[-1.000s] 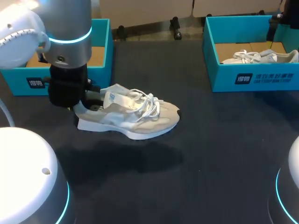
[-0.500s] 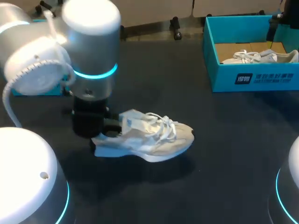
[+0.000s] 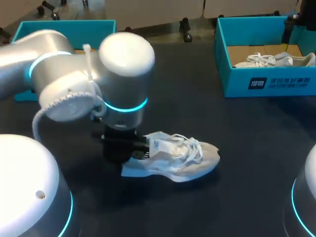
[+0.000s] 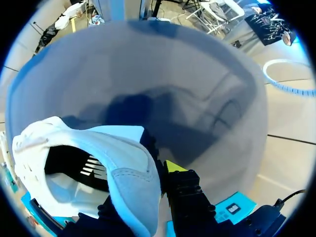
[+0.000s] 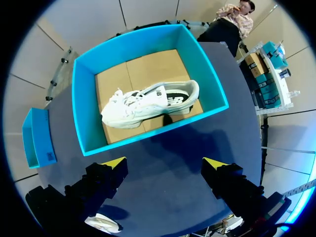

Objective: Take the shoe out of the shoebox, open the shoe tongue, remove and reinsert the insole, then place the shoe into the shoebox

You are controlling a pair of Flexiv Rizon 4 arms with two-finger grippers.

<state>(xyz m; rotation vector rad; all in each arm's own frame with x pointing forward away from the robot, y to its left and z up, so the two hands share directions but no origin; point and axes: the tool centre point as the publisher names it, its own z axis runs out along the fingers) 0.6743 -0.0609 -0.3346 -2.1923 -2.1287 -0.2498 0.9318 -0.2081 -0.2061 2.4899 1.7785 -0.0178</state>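
- The desk point(image 3: 207, 103) has a dark, matte, even top; a soft shadow lies on it under and in front of the shoe.
- The shoe point(image 3: 183, 159) – pale, with white laces – is left of the desk's middle, nearer the near edge than the far one. Its toe points toward the right edge and its heel toward the left.
- The left arm point(image 3: 74, 84) comes in over the left edge and bends down to the shoe's heel.
- The left hand point(image 3: 136, 152) is clamped on the heel collar. In the left wrist view one yellow fingertip point(image 4: 172, 166) presses the outside of the collar, and the other finger is hidden by the shoe.
- I cannot tell whether the sole touches the desk.
- The left shoebox point(image 3: 69, 28), teal, stands at the far left corner, partly behind the arm.
- The right shoebox point(image 3: 266, 81), also teal, stands at the far right corner with its lid off and brown card lining its floor. A second shoe point(image 3: 276, 60) lies in it.
- The right hand point(image 5: 164, 165) hangs above the desk beside the right shoebox – fingers spread wide apart, nothing between them.
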